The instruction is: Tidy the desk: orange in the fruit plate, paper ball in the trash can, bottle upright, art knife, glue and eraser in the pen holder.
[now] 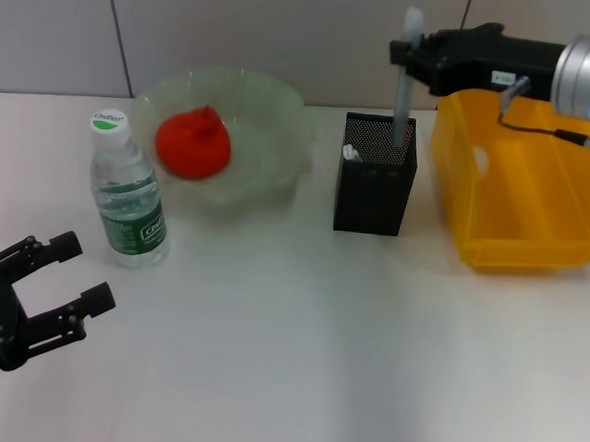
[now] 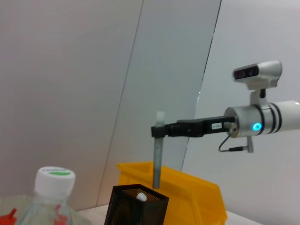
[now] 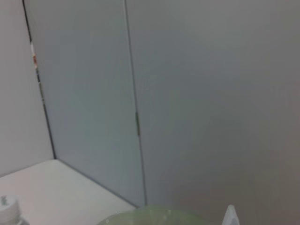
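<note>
Bottle (image 1: 128, 194) left of fruit plate (image 1: 271, 129) holding orange (image 1: 193, 142), pen holder (image 1: 376, 174) right, trash can (image 1: 522, 195) farthest right

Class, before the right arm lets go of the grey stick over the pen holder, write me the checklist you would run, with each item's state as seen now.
1. Right end effector shut on the stick: ok.
2. Stick's lower end inside the pen holder: not yet, it is still above the rim.
3. Stick upright: ok.
4. Room in the holder: cannot tell; one white item already sits inside.
5. Left end effector out of the way: ok, open and low at the near left, beside the upright bottle.
6. Orange in the plate: ok.
</note>
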Robot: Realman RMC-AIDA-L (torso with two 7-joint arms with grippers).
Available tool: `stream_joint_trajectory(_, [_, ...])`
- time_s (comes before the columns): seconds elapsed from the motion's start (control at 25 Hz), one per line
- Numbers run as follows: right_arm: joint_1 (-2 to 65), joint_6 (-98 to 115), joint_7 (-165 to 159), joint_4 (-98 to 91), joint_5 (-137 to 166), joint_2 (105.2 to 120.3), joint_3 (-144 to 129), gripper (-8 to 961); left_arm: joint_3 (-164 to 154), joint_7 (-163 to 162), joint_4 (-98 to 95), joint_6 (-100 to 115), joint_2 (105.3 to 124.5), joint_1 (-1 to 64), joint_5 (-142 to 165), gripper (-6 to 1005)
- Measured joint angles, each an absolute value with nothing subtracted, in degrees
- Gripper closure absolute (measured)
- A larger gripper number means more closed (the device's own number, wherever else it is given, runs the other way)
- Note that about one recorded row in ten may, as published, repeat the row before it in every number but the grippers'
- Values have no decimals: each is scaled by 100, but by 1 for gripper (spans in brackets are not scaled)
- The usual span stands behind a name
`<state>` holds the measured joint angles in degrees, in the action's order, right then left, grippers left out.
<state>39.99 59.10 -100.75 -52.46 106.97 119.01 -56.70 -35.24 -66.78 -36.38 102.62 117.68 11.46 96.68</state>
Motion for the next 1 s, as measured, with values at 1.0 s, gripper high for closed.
stream_joint_trajectory(1.0, [4123, 5857, -11318, -5658, 11907, 11844, -5876, 813, -3586, -6812, -3709, 10361, 11746, 1312, 9676, 170])
